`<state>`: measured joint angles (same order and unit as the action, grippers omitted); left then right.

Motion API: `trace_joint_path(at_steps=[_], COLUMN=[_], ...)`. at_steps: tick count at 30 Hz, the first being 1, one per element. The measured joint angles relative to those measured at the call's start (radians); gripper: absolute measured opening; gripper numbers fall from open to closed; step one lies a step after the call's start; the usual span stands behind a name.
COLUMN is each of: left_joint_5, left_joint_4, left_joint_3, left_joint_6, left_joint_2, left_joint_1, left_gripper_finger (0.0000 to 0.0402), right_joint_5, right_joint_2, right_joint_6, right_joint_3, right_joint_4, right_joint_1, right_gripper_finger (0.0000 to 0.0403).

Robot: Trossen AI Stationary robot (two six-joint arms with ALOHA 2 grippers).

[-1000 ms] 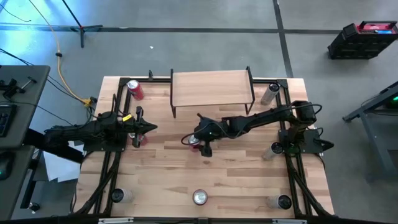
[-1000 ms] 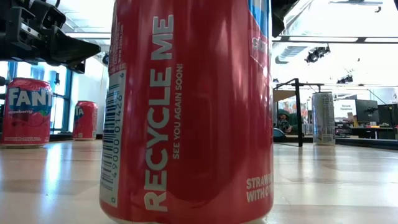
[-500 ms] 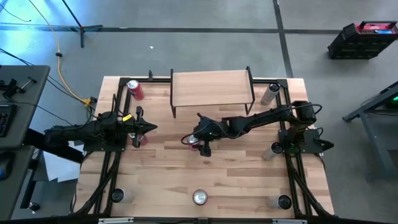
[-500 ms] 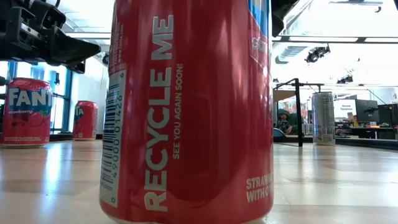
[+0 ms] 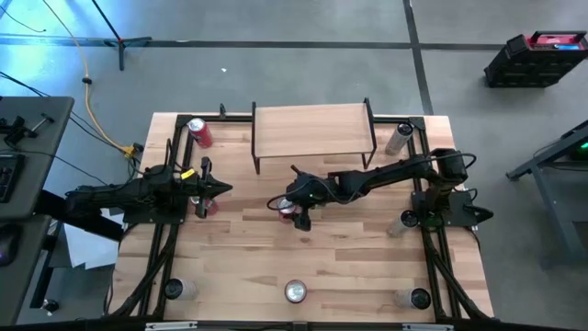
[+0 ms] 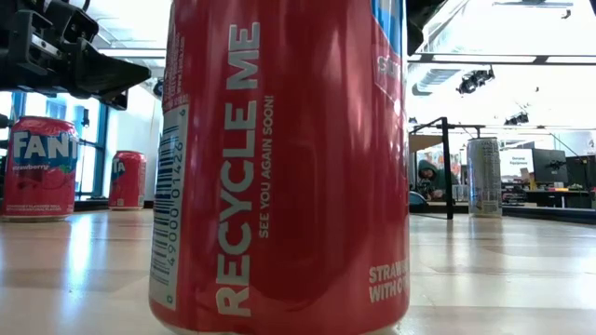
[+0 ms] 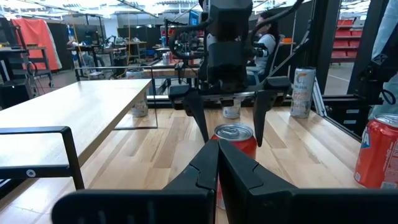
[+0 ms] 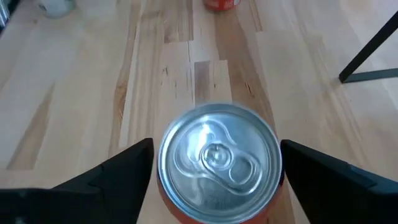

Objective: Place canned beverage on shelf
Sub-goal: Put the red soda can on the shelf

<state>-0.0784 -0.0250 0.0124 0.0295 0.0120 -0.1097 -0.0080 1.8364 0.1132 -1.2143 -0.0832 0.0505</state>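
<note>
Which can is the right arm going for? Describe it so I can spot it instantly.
Start at the shelf at the table's far edge; just in front of its left half stands a red can. Unlike the other cans, it sits between the open fingers of the right gripper, directly above it.

We see the right gripper (image 5: 290, 211) has stayed in the same place over the table. Its fingers (image 7: 194, 111) stand a little wider around the red can (image 5: 288, 209) than before.
</note>
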Motion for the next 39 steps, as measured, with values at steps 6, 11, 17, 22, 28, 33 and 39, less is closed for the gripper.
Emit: trace_joint_path(at_steps=[6, 11, 17, 22, 28, 33, 39], left_joint_5=[0.0, 0.0, 0.0, 0.0, 0.0, 0.0, 0.0], left_joint_4=[0.0, 0.0, 0.0, 0.0, 0.0, 0.0, 0.0], left_joint_3=[0.0, 0.0, 0.0, 0.0, 0.0, 0.0, 0.0], left_joint_6=[0.0, 0.0, 0.0, 0.0, 0.0, 0.0, 0.0], left_joint_2=[0.0, 0.0, 0.0, 0.0, 0.001, 0.001, 0.001], left_joint_1=[0.0, 0.0, 0.0, 0.0, 0.0, 0.0, 0.0], left_gripper_finger=[0.0003, 0.0003, 0.0003, 0.0003, 0.0003, 0.0003, 0.0003], right_joint_5=[0.019, -0.041, -0.114, -0.153, -0.233, -0.267, -0.293], right_joint_2=[0.01, 0.016, 0.016, 0.028, 0.052, 0.052, 0.051], right_joint_6=[-0.009, -0.118, -0.209, -0.223, -0.259, -0.326, -0.411], right_joint_3=[0.0, 0.0, 0.0, 0.001, 0.001, 0.001, 0.001], right_joint_4=[0.009, 0.024, 0.014, 0.048, 0.047, 0.043, 0.018], right_joint_1=[0.0, -0.001, -0.02, -0.051, -0.064, -0.06, -0.055], right_gripper_finger=[0.0394, 0.0391, 0.0381, 0.0378, 0.0378, 0.0378, 0.037])
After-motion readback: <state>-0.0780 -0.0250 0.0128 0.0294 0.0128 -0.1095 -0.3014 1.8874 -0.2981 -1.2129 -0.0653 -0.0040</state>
